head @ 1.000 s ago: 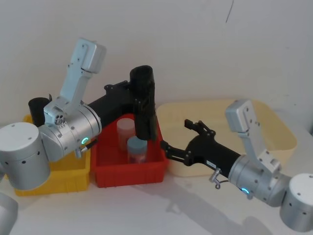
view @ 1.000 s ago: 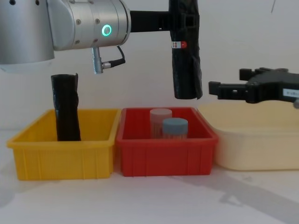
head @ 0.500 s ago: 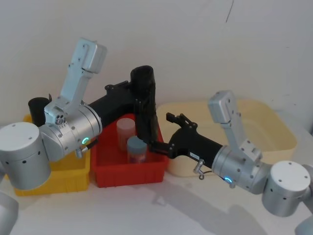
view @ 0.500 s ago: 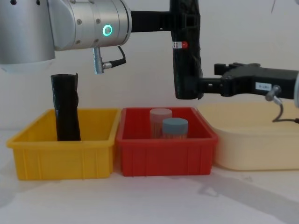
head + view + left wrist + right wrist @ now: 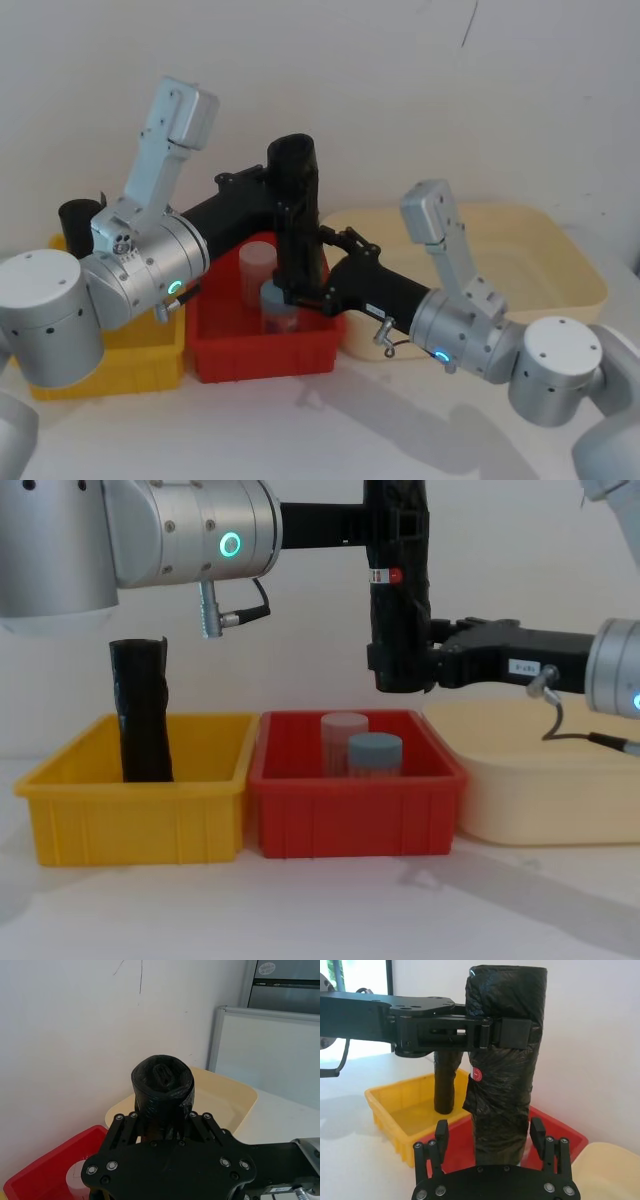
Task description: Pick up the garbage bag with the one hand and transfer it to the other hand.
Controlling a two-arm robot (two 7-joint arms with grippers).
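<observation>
Bins stand in a row on the table [image 5: 300, 910]: the yellow bin [image 5: 130, 810] at the left holds a crinkled black roll [image 5: 140, 710]. The left gripper [image 5: 398, 525], pinching the garbage bag [image 5: 400, 620] near its top, holds it upright above the red bin [image 5: 355, 805] with 2 jars [image 5: 373, 755]. The right gripper [image 5: 489, 1134], reaching in from above the cream tub [image 5: 540, 780], has its fingers [image 5: 441, 1135] spread either side of the bag's lower part, not touching.

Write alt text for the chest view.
The left tool grips the garbage bag upright above the red bin, while the open right tool flanks its lower end. A second black roll stands in the yellow bin.
</observation>
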